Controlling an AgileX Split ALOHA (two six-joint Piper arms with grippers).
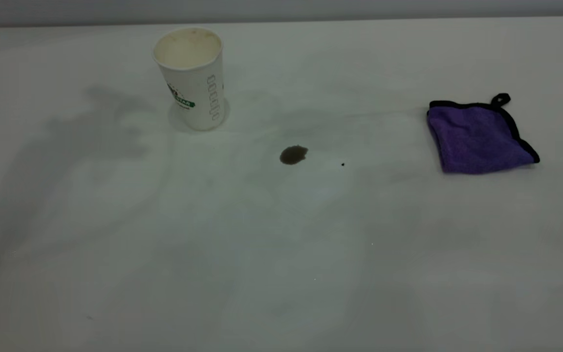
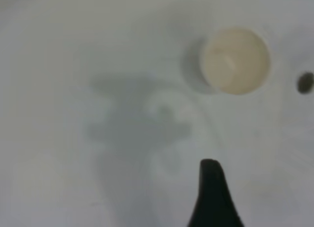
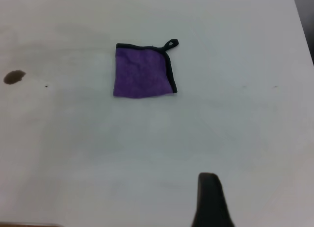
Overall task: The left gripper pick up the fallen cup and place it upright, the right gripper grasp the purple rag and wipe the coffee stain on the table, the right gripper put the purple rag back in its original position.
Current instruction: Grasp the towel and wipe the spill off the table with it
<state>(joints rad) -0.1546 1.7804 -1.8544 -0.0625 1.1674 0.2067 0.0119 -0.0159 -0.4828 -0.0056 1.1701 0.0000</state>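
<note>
The cup (image 1: 191, 78) stands upright on the table (image 1: 281, 264) at the back left, its cream inside facing up; the left wrist view looks down into it (image 2: 235, 60). The coffee stain (image 1: 293, 155) is a small brown blot in the middle, to the right of the cup and in front of it. The purple rag (image 1: 479, 137) lies folded flat at the right, its black loop towards the back. Neither gripper appears in the exterior view. Only a black tip of my left gripper (image 2: 212, 197) shows, high above the table and apart from the cup. Only a black tip of my right gripper (image 3: 211, 200) shows, well short of the rag (image 3: 143, 72).
A tiny black speck (image 1: 343, 164) lies just right of the stain. The stain also shows in both wrist views (image 2: 305, 82) (image 3: 13, 77). The table's edge (image 3: 305, 21) runs beyond the rag. A grey wall (image 1: 281, 9) stands behind the table.
</note>
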